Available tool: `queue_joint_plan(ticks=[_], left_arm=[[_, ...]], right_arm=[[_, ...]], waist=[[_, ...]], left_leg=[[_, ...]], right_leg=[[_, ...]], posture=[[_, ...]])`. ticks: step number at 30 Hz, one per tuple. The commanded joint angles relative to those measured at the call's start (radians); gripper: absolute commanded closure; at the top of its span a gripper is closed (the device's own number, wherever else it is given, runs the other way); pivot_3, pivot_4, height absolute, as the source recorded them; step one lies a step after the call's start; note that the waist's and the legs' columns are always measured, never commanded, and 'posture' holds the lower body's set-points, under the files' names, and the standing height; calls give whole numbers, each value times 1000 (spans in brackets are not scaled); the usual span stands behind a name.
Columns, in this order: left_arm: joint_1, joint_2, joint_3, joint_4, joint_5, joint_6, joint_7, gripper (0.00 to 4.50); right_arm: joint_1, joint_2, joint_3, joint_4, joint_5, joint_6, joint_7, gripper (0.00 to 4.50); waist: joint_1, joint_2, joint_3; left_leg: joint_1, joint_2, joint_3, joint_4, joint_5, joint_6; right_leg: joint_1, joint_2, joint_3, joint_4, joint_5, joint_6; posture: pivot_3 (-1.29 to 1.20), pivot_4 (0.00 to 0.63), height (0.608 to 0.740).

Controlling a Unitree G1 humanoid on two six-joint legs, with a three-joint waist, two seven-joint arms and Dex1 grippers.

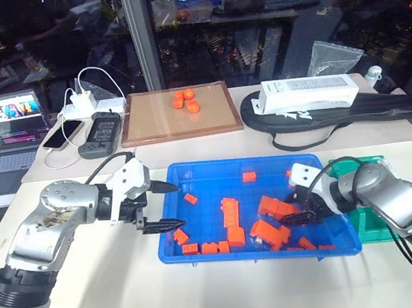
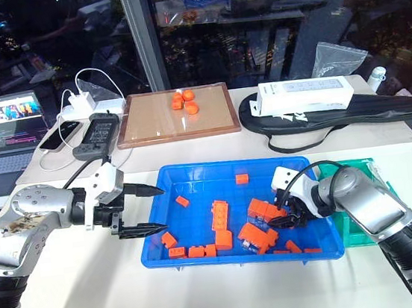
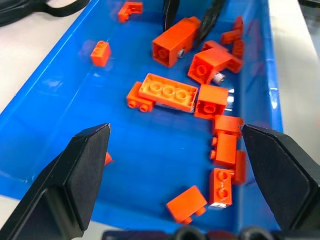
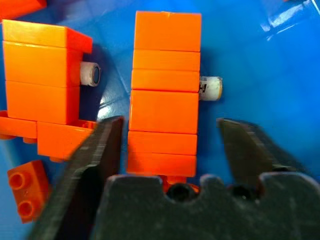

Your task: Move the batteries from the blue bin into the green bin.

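Observation:
The blue bin sits mid-table and holds several loose orange blocks. My right gripper is down inside its right end, jaws open on either side of a tall orange block, with a gap still showing on one side. A battery end pokes out from behind that block, and another battery end from the neighbouring block. The green bin stands just right of the blue bin, partly hidden by my right arm. My left gripper hovers wide open over the blue bin's left rim, holding nothing.
A wooden-framed board with orange pieces lies behind the blue bin. A white box rests on a black bag at the back right. A laptop, phone, charger and handheld device are at the back left.

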Motion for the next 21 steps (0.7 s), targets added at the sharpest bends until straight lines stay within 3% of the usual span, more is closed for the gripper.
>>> queue_joint_plan(ticks=[1,2,9,14,19,21], left_arm=[[-16,6,10,-19,0,-12,-4,0],[-18,3,7,-16,3,-15,-3,0],[-31,-8,-9,8,16,-31,-9,0],[-57,-42,-26,18,30,-45,1,0],[-55,-27,-22,7,15,-30,-35,0],[-63,-26,-24,18,27,-40,-42,0]], right_arm=[[-33,-5,-51,-28,-4,0,6,2717],[-41,-4,-58,-27,-5,-2,4,3034],[-135,-14,-79,-1,-27,-30,21,3024],[-204,35,21,175,-211,-210,-48,3024],[-221,36,44,260,-288,-267,-28,3024],[-222,34,34,277,-305,-277,-22,2021]], waist=[[0,0,0],[0,0,0],[-1,0,0],[0,0,0],[-1,0,0],[-3,0,0]], left_leg=[[0,0,0,0,0,0],[0,0,0,0,0,0],[0,1,0,1,0,0],[0,1,1,3,0,0],[-1,2,2,4,0,0],[-1,2,2,4,0,0]], right_leg=[[0,0,0,0,0,0],[0,0,0,0,0,0],[0,2,1,1,0,-1],[0,4,1,1,0,-1],[-1,5,1,2,0,-2],[-2,6,2,4,0,-2]], posture=[[0,150,740],[0,150,740],[0,150,740],[0,150,740],[0,150,740],[0,150,740]])
